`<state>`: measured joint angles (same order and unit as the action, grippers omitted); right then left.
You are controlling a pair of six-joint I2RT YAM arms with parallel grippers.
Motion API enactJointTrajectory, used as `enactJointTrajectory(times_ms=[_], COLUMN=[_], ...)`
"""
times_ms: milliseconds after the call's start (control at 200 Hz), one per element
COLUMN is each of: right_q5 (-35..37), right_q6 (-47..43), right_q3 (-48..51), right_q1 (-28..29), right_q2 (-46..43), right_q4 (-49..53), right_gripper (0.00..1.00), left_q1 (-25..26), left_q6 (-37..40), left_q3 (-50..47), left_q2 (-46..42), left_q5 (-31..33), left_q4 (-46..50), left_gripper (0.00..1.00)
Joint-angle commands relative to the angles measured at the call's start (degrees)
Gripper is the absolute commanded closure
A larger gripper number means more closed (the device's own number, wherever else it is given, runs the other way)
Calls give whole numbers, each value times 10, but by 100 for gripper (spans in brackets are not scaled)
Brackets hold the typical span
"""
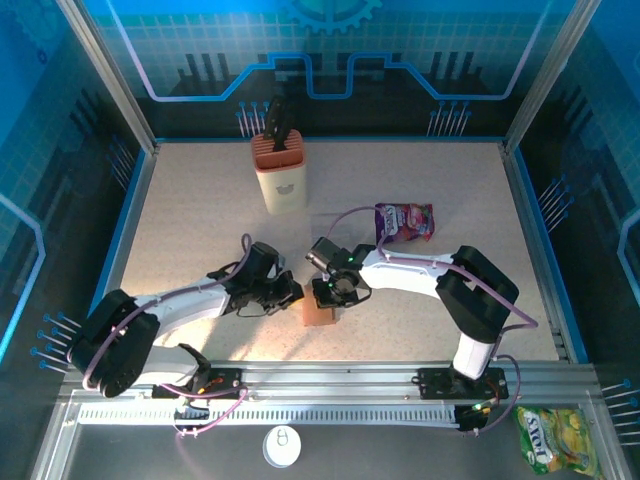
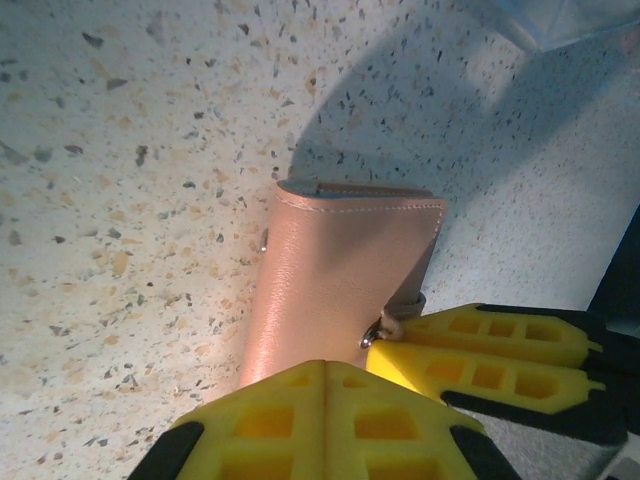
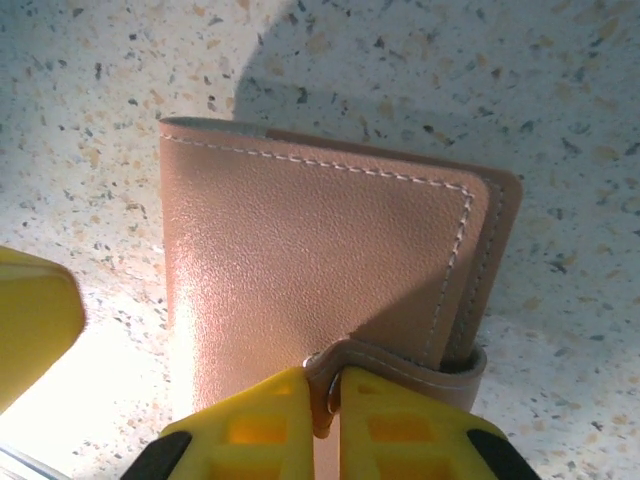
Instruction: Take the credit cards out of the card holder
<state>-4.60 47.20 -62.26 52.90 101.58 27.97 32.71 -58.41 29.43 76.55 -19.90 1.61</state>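
Fingers of the left gripper (image 1: 292,293) are pressed together, their tips at the 9 o'clock edge of the card holder (image 1: 320,314); whether they pinch any leather I cannot tell. The brown holder is folded shut, toward 6 o'clock from the middle of the speckled table (image 1: 200,200). At the holder's 1 o'clock, the right gripper (image 1: 336,293) is clenched on its closing strap (image 3: 400,365), nipped between the yellow pads
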Motion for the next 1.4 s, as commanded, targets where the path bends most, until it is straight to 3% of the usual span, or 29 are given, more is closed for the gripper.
enactJointTrajectory(times_ms=[0, 205, 465, 690, 956, 1391], right_q5=[-14, 2, 36, 77, 66, 12], right_q6=[13, 11, 6, 4, 9, 6], right_q3=[23, 19, 15, 29, 37, 41], right_q1=[0, -4, -10, -16, -25, -39], right_q2=[7, -15, -40, -72, -66, -27], right_q4=[4, 14, 60, 106, 94, 30], right_gripper=[88, 86, 86, 79, 74, 77], left_q1=[9, 45, 44, 44, 44, 45], left_q6=[-3, -22, -7, 0, 1, 0], left_q3=[16, 30, 34, 34, 39, 52], left_q2=[25, 64, 71, 68, 81, 92], left_q5=[-29, -14, 20, 24, 11, 12], left_q4=[-11, -11, 41, 49, 34, 39], left_gripper=[96, 97, 98, 98, 96, 96])
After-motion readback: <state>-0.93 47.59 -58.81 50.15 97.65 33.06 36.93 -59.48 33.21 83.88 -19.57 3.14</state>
